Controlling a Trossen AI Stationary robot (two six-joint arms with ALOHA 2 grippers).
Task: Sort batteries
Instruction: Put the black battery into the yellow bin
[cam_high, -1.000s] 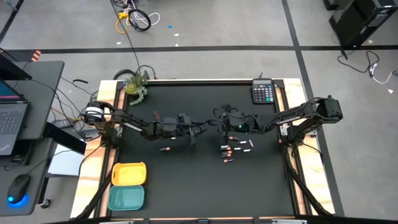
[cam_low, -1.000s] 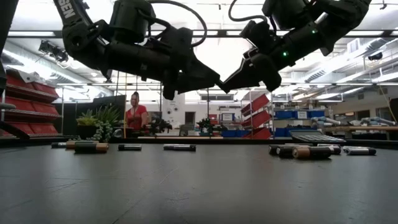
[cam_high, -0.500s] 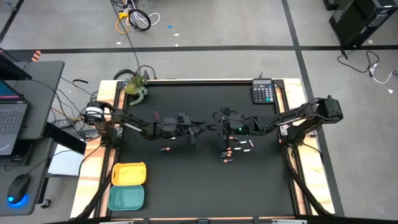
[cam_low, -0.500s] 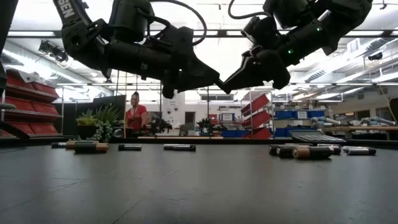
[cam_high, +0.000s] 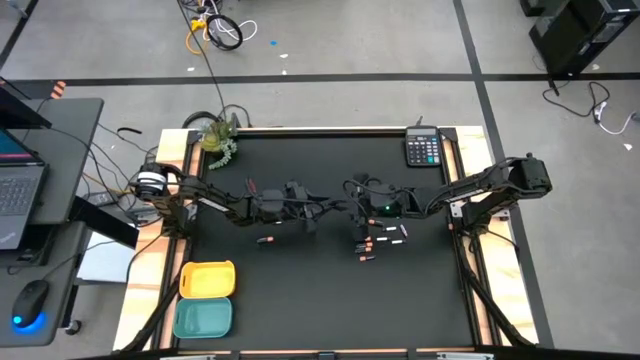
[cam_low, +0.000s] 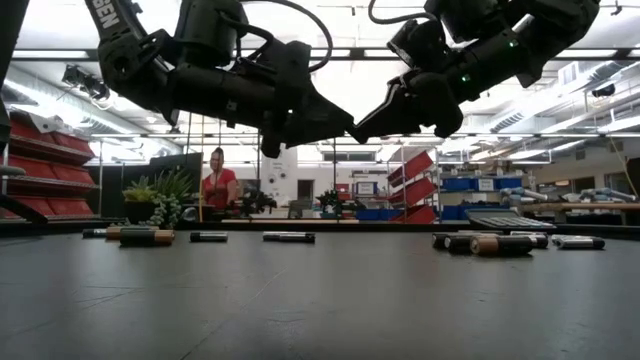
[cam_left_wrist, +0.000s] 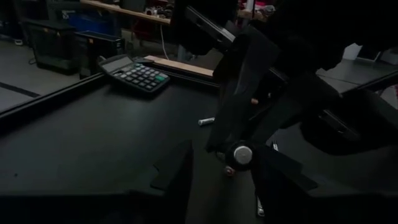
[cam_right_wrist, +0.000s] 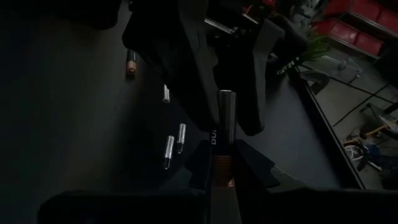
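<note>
Above the table's middle, my right gripper (cam_high: 352, 208) (cam_right_wrist: 224, 158) is shut on a dark battery with a copper end (cam_right_wrist: 224, 134). The battery points at my left gripper (cam_high: 322, 207) (cam_left_wrist: 224, 163), which is open. Its fingers (cam_right_wrist: 186, 56) stand on either side of the battery's free end (cam_left_wrist: 241, 153); I cannot tell whether they touch it. More batteries lie flat on the black table: a cluster (cam_high: 375, 240) under the right gripper and several under and near the left arm. In the low view they show in rows (cam_low: 150, 236) (cam_low: 490, 243). My right gripper pinches the dark battery between its two fingers at the copper end (cam_right_wrist: 223, 171). The battery lies along the fingers and sticks out past their tips toward the table's left. It is lifted clear of the table and roughly level.
A calculator (cam_high: 423, 148) sits at the far right corner and a small plant (cam_high: 218, 137) at the far left corner. A yellow tray (cam_high: 207, 279) and a teal tray (cam_high: 203, 318) lie near the left near corner. A person (cam_low: 215, 185) stands far behind the table.
My right gripper, with the battery in it, has risen a little and moved slightly away from the left gripper.
</note>
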